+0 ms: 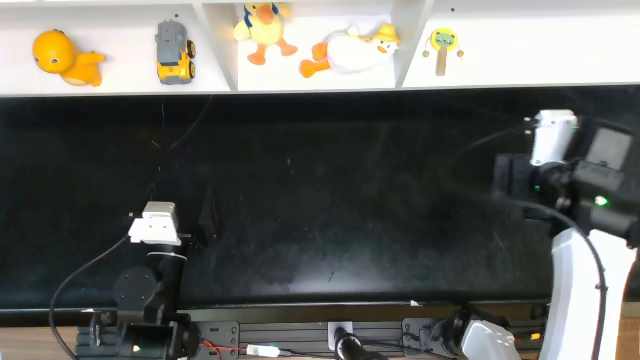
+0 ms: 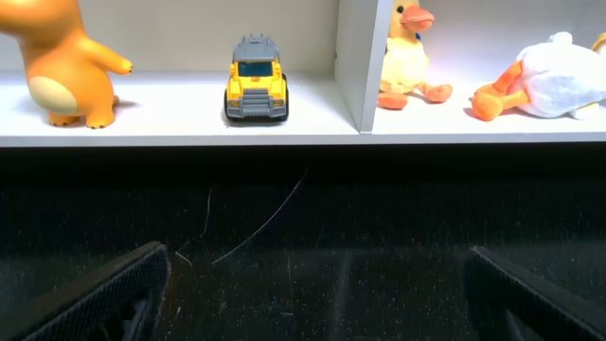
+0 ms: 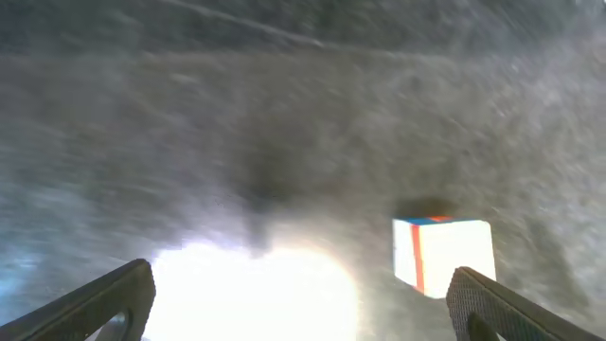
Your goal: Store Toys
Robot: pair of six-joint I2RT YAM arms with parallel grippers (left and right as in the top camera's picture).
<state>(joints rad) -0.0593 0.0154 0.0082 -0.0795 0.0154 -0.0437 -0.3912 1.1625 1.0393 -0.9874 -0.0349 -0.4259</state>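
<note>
**Top view:** along the far edge you have the white compartmented shelf [image 1: 320, 85] above the black matte tabletop [image 1: 330, 200]. Its left bay holds the orange moulded dinosaur figure [image 1: 65, 57] and the yellow-and-grey toy truck [image 1: 175, 52]. The middle bay holds the yellow plush duck [image 1: 265, 30], upright, and just beside it the white plush duck [image 1: 350, 50], lying on its side. The right bay holds the green-and-yellow rattle on a wooden stick [image 1: 443, 45]. The left arm [image 1: 155, 225] stands low at the left, well apart from the shelf, and the right arm [image 1: 560, 170] is over the tabletop's right side. **Left wrist view:** the left gripper [image 2: 317, 303] faces the shelf with its fingers spread wide and nothing between them. Ahead of it the truck and the orange figure share one bay, with the two plush ducks past the divider. **Right wrist view:** the right gripper [image 3: 303, 313] looks down on the tabletop, likewise spread wide and empty. Near one finger, but apart from it, lies a small white block with an orange stripe and a blue edge [image 3: 442, 256]. **Progress:** five toys sit in the shelf, so you may judge the storing nearly or wholly done. Whether the block is a toy left to store cannot be told from these views. If it is, the right pincer is the one placed to take it.
</note>
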